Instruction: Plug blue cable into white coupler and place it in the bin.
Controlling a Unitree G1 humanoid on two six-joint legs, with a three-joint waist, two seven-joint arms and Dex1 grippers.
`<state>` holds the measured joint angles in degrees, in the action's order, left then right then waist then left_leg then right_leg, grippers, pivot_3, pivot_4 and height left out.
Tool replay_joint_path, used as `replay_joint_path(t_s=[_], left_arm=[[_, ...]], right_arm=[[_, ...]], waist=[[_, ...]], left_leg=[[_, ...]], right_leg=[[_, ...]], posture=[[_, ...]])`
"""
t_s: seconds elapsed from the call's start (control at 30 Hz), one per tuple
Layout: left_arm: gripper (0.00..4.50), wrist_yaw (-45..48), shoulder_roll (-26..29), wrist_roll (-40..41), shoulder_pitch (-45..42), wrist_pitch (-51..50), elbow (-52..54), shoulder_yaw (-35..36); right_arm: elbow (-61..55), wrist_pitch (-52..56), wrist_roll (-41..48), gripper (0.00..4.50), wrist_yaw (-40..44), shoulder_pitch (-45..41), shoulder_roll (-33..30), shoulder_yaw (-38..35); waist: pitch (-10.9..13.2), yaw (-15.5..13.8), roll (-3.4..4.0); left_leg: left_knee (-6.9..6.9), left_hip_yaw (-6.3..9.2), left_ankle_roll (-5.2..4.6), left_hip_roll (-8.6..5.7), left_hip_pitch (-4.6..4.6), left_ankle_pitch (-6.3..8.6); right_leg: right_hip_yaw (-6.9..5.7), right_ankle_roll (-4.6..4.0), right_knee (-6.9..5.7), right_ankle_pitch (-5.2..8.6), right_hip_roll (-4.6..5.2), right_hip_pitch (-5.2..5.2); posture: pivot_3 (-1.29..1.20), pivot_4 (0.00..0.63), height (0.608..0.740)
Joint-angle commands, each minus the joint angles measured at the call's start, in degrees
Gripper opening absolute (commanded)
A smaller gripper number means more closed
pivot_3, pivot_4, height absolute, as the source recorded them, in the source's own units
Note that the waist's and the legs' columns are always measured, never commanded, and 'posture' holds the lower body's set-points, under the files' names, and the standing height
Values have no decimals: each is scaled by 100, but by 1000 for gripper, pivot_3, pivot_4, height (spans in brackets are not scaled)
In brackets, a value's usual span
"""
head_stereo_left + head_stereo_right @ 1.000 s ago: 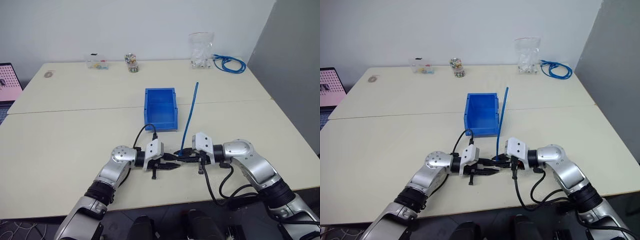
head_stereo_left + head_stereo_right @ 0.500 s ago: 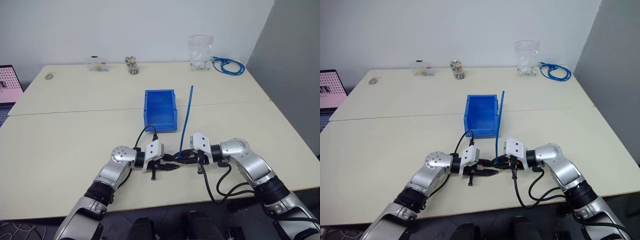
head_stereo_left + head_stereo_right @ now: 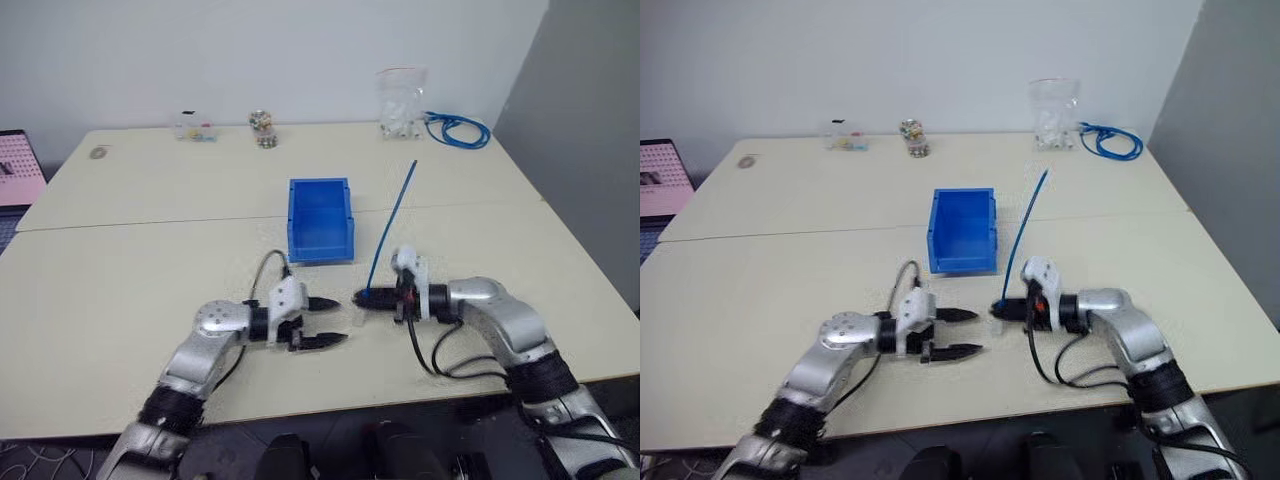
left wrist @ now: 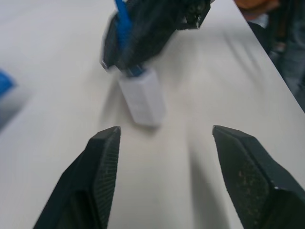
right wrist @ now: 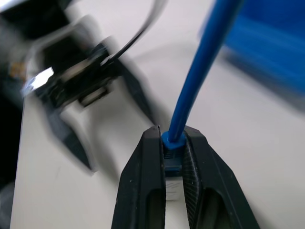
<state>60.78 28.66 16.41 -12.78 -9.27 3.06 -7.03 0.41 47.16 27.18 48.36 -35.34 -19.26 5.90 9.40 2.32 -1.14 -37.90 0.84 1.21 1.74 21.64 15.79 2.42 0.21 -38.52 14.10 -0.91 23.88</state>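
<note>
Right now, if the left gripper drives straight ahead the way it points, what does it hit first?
Probably the white coupler, sitting on the blue cable end held by the right gripper. The left gripper is open and faces it across a gap; depth is uncertain.

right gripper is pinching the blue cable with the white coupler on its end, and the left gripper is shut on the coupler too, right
Not quite. The left gripper is open, its fingers spread and clear of the white coupler, as the left wrist view shows. The rest holds: the right gripper is pinching the blue cable with the coupler on its end.
</note>
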Motion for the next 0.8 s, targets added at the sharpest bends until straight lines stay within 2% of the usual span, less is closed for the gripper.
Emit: replay_joint_path(t_s=[0.03, 0.1, 0.23, 0.27, 0.4, 0.57, 0.7, 0.77, 0.8], left_arm=[[4159, -1174, -177, 408, 446, -731, 1576, 687], [4451, -1648, -281, 437, 670, -988, 2110, 855], [4451, -3250, -991, 439, 870, -1598, 3030, 1387], [4500, -3542, -1155, 392, 983, -1686, 3204, 1434], [4500, -4114, -1496, 239, 1373, -1822, 3548, 1288], [4500, -4472, -1695, 199, 1429, -1877, 3614, 1102], [4500, -4704, -1804, 254, 1300, -1994, 3476, 1083], [4500, -4877, -1866, 205, 1166, -2111, 3277, 1060], [4500, -4917, -1895, 223, 1108, -2154, 3190, 1065]], right_arm=[[938, 625, 472, 193, -1184, -1497, 696, -1034], [1599, 549, 435, 193, -1520, -2068, 956, -1272], [3310, -136, 26, 193, -1945, -3029, 1298, -1392], [3700, -272, -53, 888, -2006, -3211, 1360, -1393], [4680, -715, -311, 1674, -2017, -3634, 1468, -1350], [5124, -984, -623, 3076, -1804, -3791, 1379, -1205], [4721, -869, -703, 3976, -1737, -3661, 1235, -1151], [3676, -525, -704, 4417, -1598, -3257, 938, -989], [3097, -430, -760, 4417, -1575, -2995, 771, -887]], waist=[[1, 0, 0], [1, -2, -1], [1, -58, -3], [1, -60, -4], [1, -46, -4], [2, -60, -5], [2, -48, -5], [3, -60, -4], [2, -89, -4]], left_leg=[[-7, -3, 0, 0, 26, 0], [-5, 10, 1, 0, 25, 0], [4, 10, 0, -4, 30, 0], [2, 6, 0, -7, 30, 0], [-2, -9, 0, -20, 37, 0], [-2, -10, 0, -21, 43, 0], [-2, -10, 0, -18, 42, 0], [-2, -8, 0, -18, 43, 0], [-3, -7, 0, -18, 46, 0]], right_leg=[[4, -1, -16, 0, 4, 28], [-8, -4, -22, 2, 5, 28], [-13, -10, -12, 1, 5, 28], [-11, -13, -10, -2, 5, 28], [0, -14, 0, -11, 7, 26], [-6, -12, 8, -11, 8, 26], [-6, -7, 5, -7, 4, 27], [-8, -6, 5, -6, 1, 27], [-12, -5, 6, -5, 1, 26]], posture=[[0, 150, 740], [0, 150, 740], [0, 150, 740], [0, 150, 740], [0, 150, 740], [0, 150, 740], [0, 150, 740], [0, 150, 740], [0, 150, 740]])
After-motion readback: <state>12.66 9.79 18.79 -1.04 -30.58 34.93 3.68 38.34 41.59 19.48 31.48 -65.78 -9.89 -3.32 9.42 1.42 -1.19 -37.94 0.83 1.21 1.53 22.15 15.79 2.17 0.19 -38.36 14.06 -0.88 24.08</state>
